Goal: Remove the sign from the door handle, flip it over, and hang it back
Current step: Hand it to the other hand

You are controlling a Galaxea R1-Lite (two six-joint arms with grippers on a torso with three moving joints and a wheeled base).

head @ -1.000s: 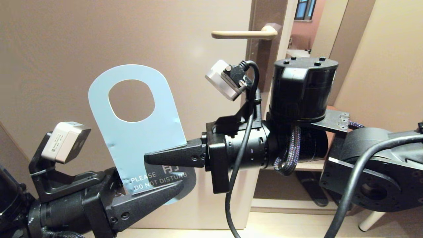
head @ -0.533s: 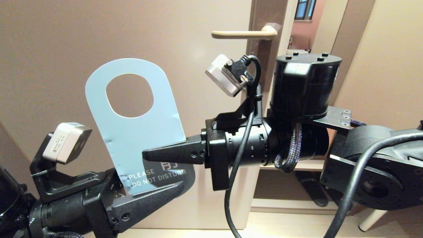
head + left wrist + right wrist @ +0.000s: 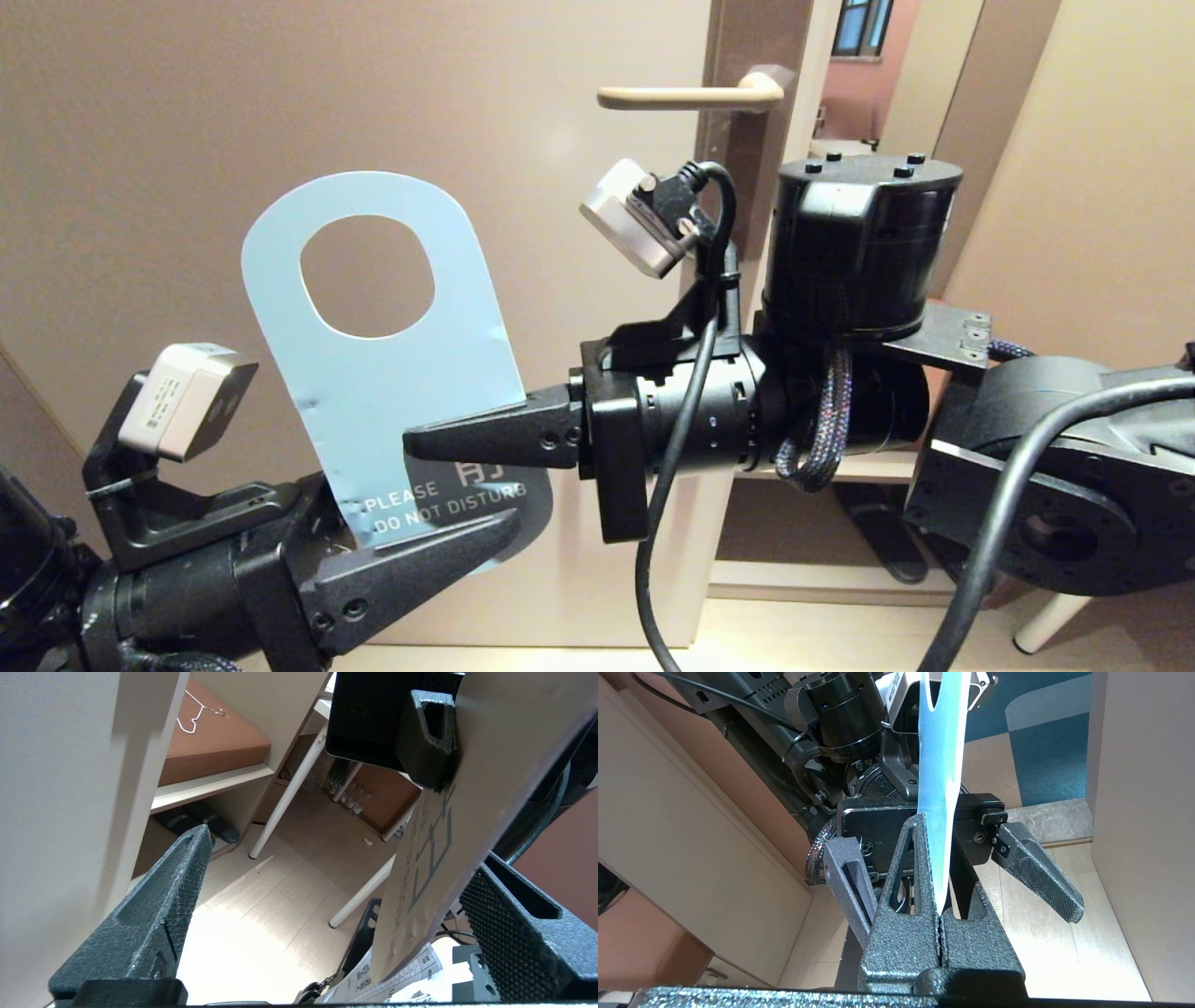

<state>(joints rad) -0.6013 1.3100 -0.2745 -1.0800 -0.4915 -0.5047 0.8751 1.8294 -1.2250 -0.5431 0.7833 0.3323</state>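
Observation:
The sign [image 3: 401,373] stands upright in front of the door, oval hole at the top, its grey-blue "PLEASE DO NOT DISTURB" face towards the head camera. My right gripper [image 3: 420,443] is shut on the sign's right edge, just above the lettering. It grips the sign edge-on in the right wrist view [image 3: 941,788]. My left gripper [image 3: 443,537] is open around the sign's lower end, jaws wide apart. In the left wrist view the sign's pale face [image 3: 434,858] hangs close to one finger [image 3: 514,933]. The beige door handle [image 3: 691,95] is bare, up and to the right.
The open door [image 3: 233,93] stands right behind the sign. Its frame edge [image 3: 747,168] is behind my right wrist. A brown shelf [image 3: 210,751] with a white wire hanger [image 3: 196,711] and white table legs [image 3: 289,788] lie to the right, low down.
My right gripper has carried the sign slightly up and to the left, then eased down a touch. My left gripper has stayed open in place.

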